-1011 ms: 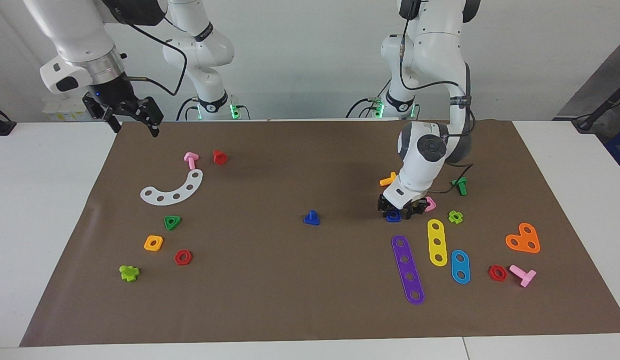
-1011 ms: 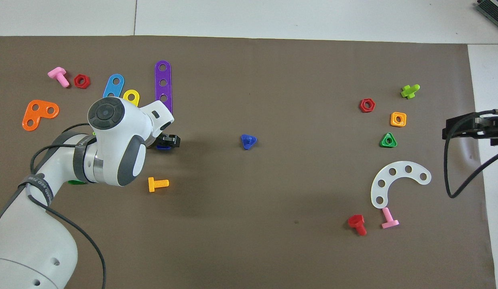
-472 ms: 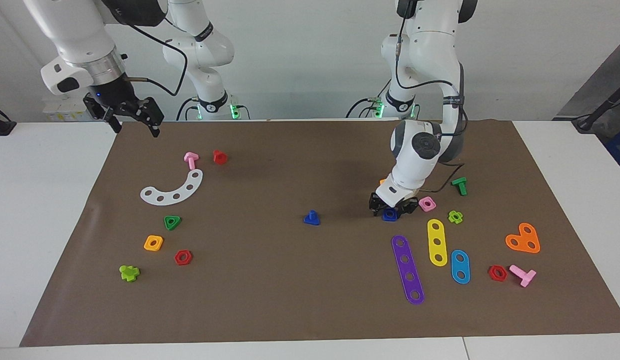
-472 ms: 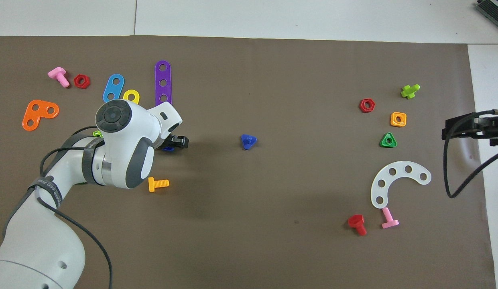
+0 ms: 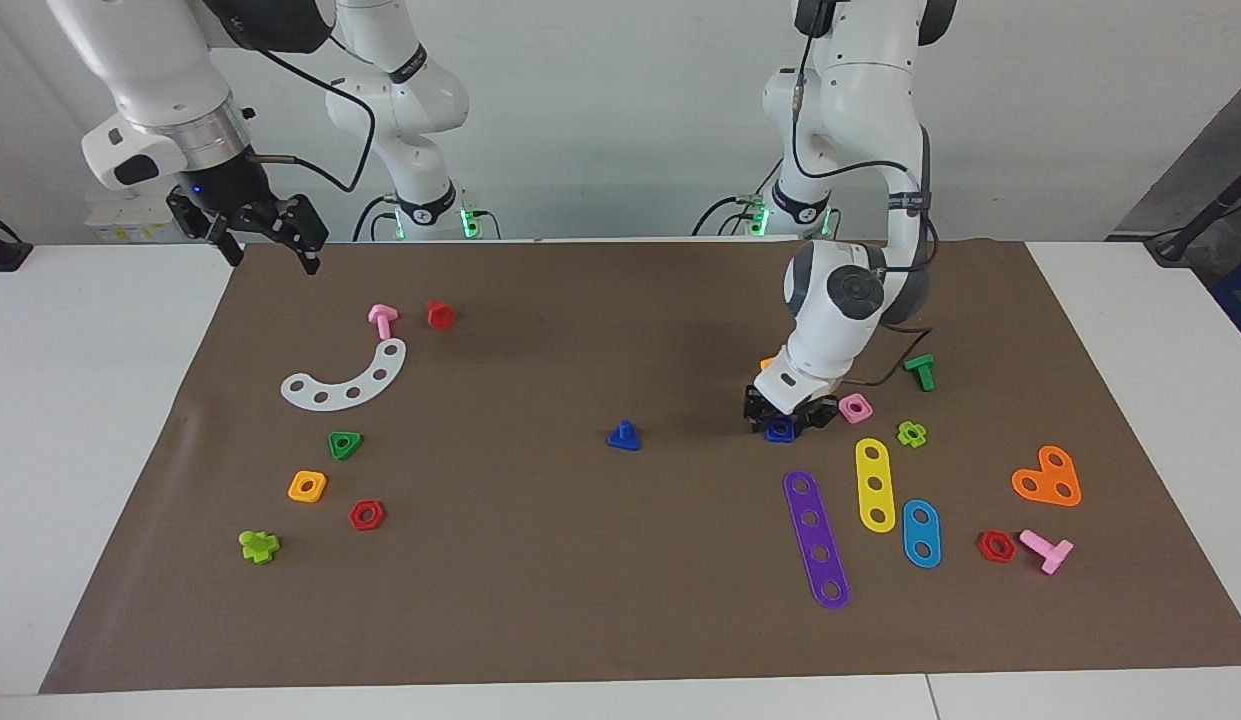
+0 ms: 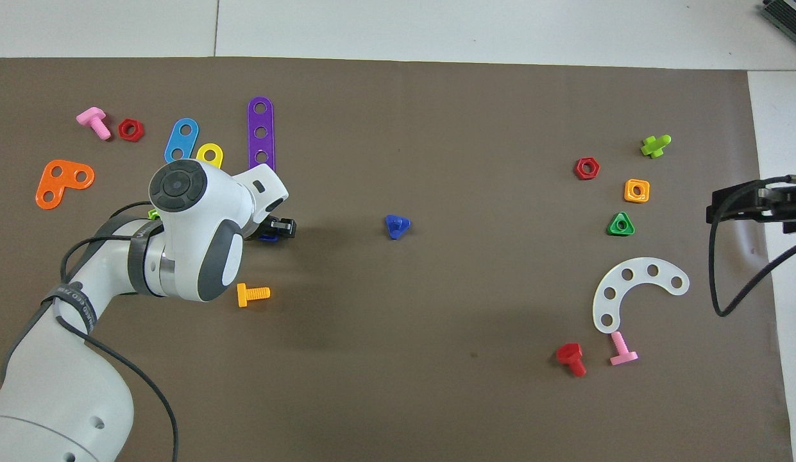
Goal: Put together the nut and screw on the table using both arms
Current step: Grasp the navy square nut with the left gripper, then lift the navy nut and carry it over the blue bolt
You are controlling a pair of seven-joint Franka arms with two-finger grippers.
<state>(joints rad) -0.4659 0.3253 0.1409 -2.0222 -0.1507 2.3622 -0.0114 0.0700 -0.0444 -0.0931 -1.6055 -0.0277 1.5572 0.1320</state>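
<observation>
The dark-blue square nut (image 5: 780, 431) (image 6: 267, 237) lies on the brown mat (image 5: 620, 600) toward the left arm's end of the table. My left gripper (image 5: 783, 422) (image 6: 274, 230) is down on the mat with its fingers closing around the nut, not yet touching it. The dark-blue screw (image 5: 625, 436) (image 6: 396, 226) stands head down, shaft up, in the middle of the mat, apart from both grippers. My right gripper (image 5: 265, 240) (image 6: 757, 204) waits open and raised over the mat's edge at the right arm's end, holding nothing.
A pink square nut (image 5: 856, 407), a purple strip (image 5: 816, 540) and a yellow strip (image 5: 875, 485) lie close around the left gripper. An orange bolt (image 6: 252, 294) lies nearer the robots. A green triangular nut (image 5: 345, 444) and an orange square nut (image 5: 307, 486) lie toward the right arm's end.
My left gripper has slid a little toward the table's middle, and its fingers have drawn in around the dark-blue nut. The right arm has not moved.
</observation>
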